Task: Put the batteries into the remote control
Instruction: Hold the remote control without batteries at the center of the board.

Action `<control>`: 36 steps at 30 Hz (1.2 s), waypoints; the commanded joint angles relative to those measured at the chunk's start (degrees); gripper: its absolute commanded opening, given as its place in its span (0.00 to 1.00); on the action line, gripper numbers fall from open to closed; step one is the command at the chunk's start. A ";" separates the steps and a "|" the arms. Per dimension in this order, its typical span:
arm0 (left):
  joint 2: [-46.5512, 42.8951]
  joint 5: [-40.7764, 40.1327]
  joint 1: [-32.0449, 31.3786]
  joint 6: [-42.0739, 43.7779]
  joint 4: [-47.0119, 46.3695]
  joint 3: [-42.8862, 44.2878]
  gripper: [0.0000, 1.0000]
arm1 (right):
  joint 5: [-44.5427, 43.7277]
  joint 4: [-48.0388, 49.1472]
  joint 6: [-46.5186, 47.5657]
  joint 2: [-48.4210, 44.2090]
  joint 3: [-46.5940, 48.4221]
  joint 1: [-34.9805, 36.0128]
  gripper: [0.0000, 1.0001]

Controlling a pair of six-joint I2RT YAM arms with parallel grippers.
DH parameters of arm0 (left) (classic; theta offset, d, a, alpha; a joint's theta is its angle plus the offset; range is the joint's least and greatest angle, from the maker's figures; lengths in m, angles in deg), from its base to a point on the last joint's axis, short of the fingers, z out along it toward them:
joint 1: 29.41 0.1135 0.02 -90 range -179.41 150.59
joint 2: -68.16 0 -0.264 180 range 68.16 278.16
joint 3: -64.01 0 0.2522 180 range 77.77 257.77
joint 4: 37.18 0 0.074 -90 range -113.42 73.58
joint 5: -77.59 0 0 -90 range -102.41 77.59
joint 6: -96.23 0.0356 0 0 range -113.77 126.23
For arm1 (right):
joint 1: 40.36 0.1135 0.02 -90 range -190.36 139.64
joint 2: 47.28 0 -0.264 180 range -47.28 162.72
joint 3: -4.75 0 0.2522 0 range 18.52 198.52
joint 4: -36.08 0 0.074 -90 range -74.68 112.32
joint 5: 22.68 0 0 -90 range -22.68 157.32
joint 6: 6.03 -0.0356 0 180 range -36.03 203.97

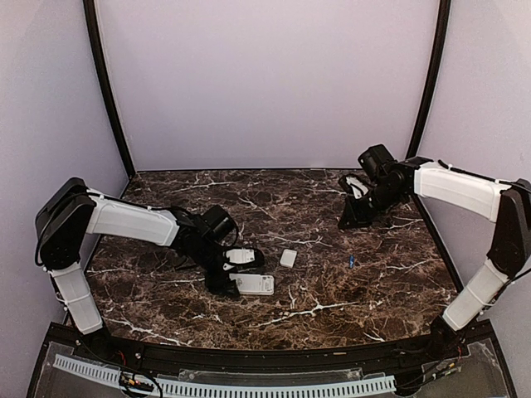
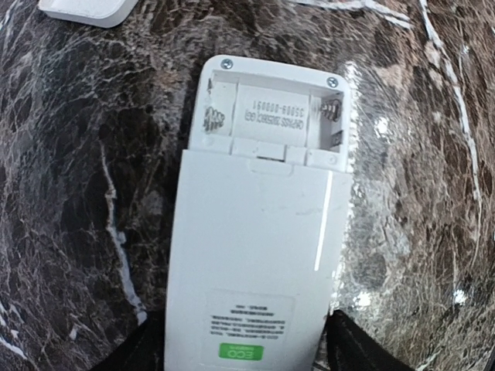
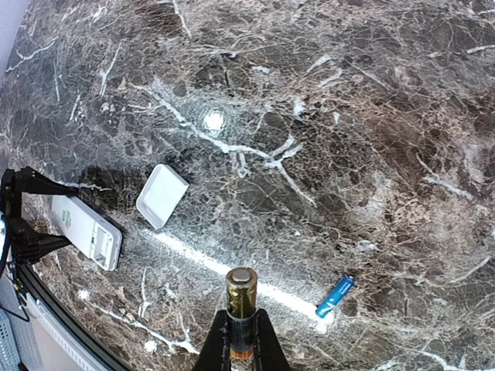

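The left fingers [image 2: 352, 348] stand wide around the remote control [image 2: 259, 232]; whether they press it, I cannot tell. The right fingers [image 3: 213, 352] are closed on a battery [image 3: 241, 294]; a second battery [image 1: 352, 260] lies at the remote's 3 o'clock.

Loose white cover [image 1: 288, 258] on dark marble table [image 1: 332, 203]

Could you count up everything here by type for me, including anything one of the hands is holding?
Batteries: 2 (blue battery lying on the table, second battery gripped in the right hand)
Remote control: 1
Loose white cover: 1
Total: 4
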 commanded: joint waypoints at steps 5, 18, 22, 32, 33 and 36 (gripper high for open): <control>2.94 -1.32 -0.32 -7.03 6.12 3.97 0.40 | 7.02 0.74 0.60 0.81 2.55 1.24 0.00; 6.70 0.22 -3.68 -22.31 9.32 10.97 0.56 | 6.45 -7.75 -3.99 7.79 8.20 6.54 0.00; 6.05 -0.23 -4.18 -23.32 10.35 10.55 0.68 | 7.46 -8.10 -5.45 9.55 8.93 9.22 0.00; -0.65 -4.40 -4.19 -24.20 4.59 3.53 0.84 | 10.28 -11.91 -7.78 19.86 16.87 16.39 0.00; -1.10 -6.77 -4.19 -24.27 2.61 1.81 0.84 | 10.24 -12.89 -7.64 21.26 18.50 16.88 0.00; -2.56 -10.21 -4.34 -24.34 -0.06 -0.14 0.85 | 9.16 -16.26 -6.94 25.09 22.59 17.82 0.00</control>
